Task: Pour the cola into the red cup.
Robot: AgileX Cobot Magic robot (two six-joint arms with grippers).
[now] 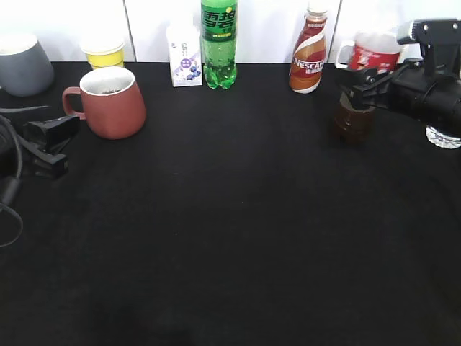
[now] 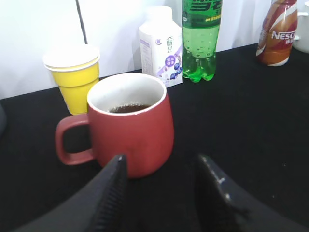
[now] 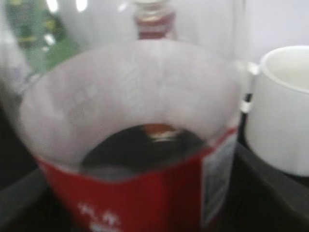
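The red cup stands at the back left with its handle to the left. In the left wrist view dark liquid shows inside its white interior. My left gripper is open and empty, just in front of the cup without touching it. My right gripper at the far right is open around the cola bottle. Dark cola sits in the bottle's bottom, which stands on the table. In the right wrist view the red label and clear wall fill the frame.
Along the back wall stand a grey mug, a yellow paper cup, a small white carton, a green Sprite bottle and a Nescafe bottle. A white mug stands by the cola. A clear glass base sits far right.
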